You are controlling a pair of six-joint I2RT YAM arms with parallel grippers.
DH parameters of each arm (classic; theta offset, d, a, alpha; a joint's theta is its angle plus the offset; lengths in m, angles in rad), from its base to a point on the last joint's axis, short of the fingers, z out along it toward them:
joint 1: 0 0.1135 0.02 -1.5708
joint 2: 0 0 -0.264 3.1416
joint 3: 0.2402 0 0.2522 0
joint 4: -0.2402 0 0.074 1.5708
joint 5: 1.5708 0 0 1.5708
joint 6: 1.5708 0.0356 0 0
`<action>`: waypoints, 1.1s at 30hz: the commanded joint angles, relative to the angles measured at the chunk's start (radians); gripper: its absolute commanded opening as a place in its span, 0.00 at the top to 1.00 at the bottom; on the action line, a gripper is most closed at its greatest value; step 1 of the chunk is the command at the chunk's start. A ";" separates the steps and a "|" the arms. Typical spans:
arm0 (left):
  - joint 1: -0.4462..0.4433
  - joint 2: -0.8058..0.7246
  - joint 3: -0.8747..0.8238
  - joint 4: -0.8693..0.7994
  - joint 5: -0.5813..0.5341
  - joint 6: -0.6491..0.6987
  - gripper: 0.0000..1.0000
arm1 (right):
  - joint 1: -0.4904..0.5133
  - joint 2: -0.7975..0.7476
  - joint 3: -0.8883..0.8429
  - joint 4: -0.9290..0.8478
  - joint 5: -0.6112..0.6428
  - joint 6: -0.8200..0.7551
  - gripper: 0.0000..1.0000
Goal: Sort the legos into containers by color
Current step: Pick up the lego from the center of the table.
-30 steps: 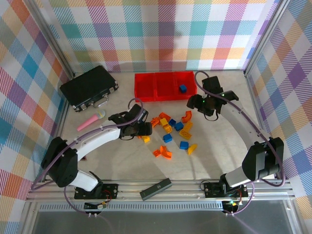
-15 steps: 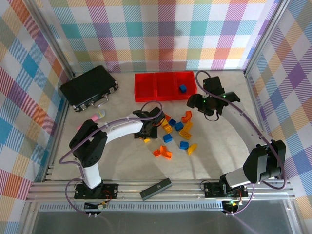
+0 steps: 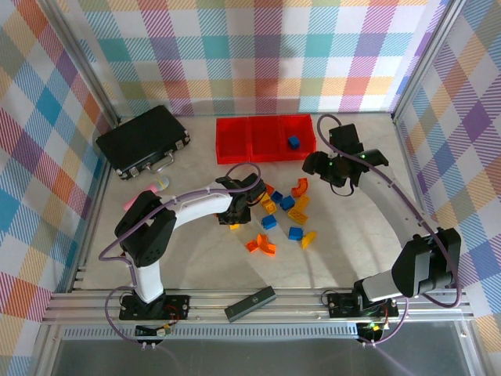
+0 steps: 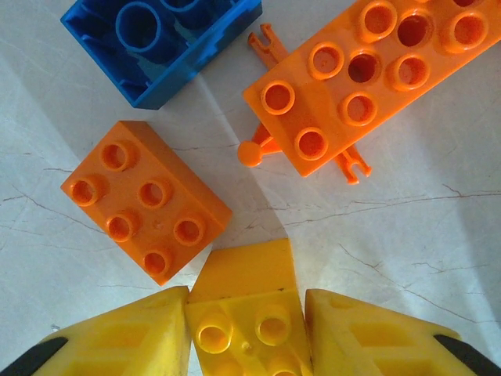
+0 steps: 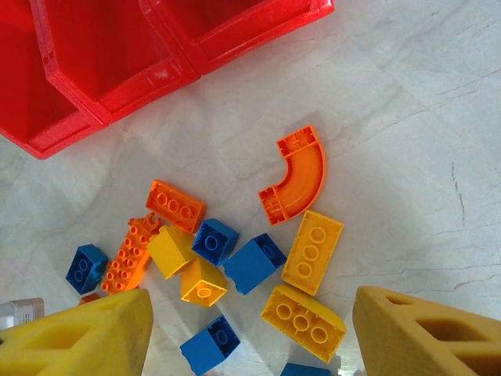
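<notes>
- Left claw is closed narrow on a yellow brick, with a yellow pad pressed flat against each side, low over the left edge of the pile.
- Just beyond that brick on the table lie an orange six-stud brick, an upturned blue block and a long orange piece.
- Right claw stands wide with nothing between its pads, held above the right part of the pile.
- Legos lie scattered mid-table, with blue, orange and yellow mixed together, on the near side of the containers.
- Those are three red bins in a row at the far side; a blue cube sits in the right-hand one.
- An orange curved piece lies at the far right of the pile, apart from the bins.
</notes>
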 commanded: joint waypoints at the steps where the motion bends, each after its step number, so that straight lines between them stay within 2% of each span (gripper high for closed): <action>1: -0.012 0.021 0.015 -0.032 0.002 -0.015 0.59 | -0.007 -0.015 -0.021 0.014 -0.004 0.007 0.31; 5: -0.012 0.018 0.015 -0.032 0.006 -0.014 0.51 | -0.007 -0.013 -0.022 0.015 -0.005 0.007 0.31; 9: -0.011 0.015 0.011 -0.029 0.015 -0.014 0.50 | -0.009 -0.016 -0.024 0.015 -0.003 0.007 0.31; 24: -0.013 0.017 0.016 0.016 0.059 -0.003 0.60 | -0.012 -0.026 -0.007 0.011 0.005 0.000 0.31; 33: 0.003 -0.037 0.135 -0.058 -0.069 0.095 0.61 | -0.016 -0.056 -0.011 0.007 0.012 -0.009 0.31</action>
